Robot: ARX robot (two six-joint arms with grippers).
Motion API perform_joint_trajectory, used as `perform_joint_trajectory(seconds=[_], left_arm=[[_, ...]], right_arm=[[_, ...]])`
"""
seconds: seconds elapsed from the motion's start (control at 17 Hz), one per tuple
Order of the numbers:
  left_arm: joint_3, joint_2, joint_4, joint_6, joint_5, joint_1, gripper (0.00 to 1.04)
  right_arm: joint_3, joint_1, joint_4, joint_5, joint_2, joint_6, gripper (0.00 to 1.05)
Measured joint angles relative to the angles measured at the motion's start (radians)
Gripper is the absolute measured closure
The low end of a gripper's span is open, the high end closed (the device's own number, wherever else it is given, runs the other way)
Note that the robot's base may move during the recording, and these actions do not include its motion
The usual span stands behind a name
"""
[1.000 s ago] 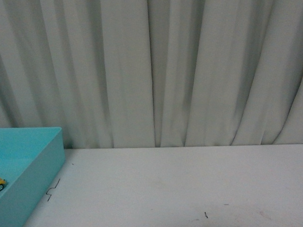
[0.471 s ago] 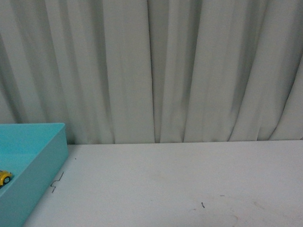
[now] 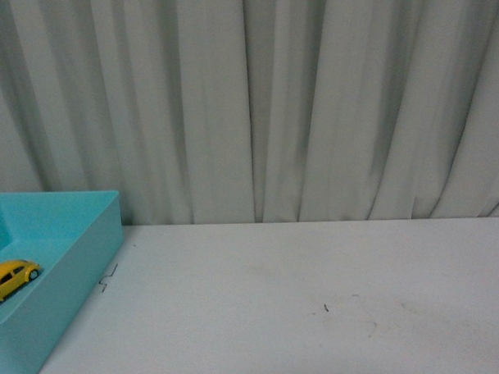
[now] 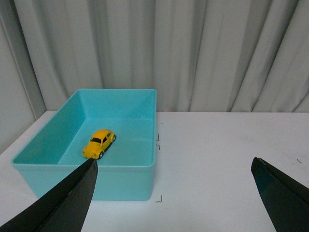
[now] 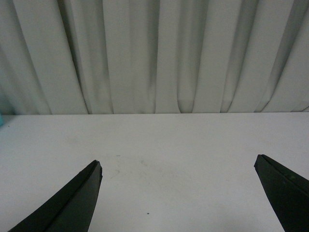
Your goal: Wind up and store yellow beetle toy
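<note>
Yellow beetle toy (image 4: 99, 143) upright on wheels inside teal bin (image 4: 145, 174), bin at table's (image 3: 320, 316) left side, left claw (image 4: 174, 191) spread wide and empty, right claw (image 5: 178, 193) likewise, pale curtain (image 3: 247, 105) behind.

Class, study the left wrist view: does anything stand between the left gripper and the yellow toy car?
Yes. The yellow beetle toy lies on the floor of the teal bin, and the bin's near wall rises between it and the open left gripper. From above, nothing visible covers the toy; the bin is open-topped.
</note>
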Motion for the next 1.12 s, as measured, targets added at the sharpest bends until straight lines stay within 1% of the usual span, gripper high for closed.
perform_joint_trajectory(seconds=[1.12], left_arm=[[0.0, 0.0, 0.001, 0.0, 0.0, 0.0, 0.07]], right_arm=[[0.0, 0.0, 0.0, 0.0, 0.0, 0.0, 0.07]])
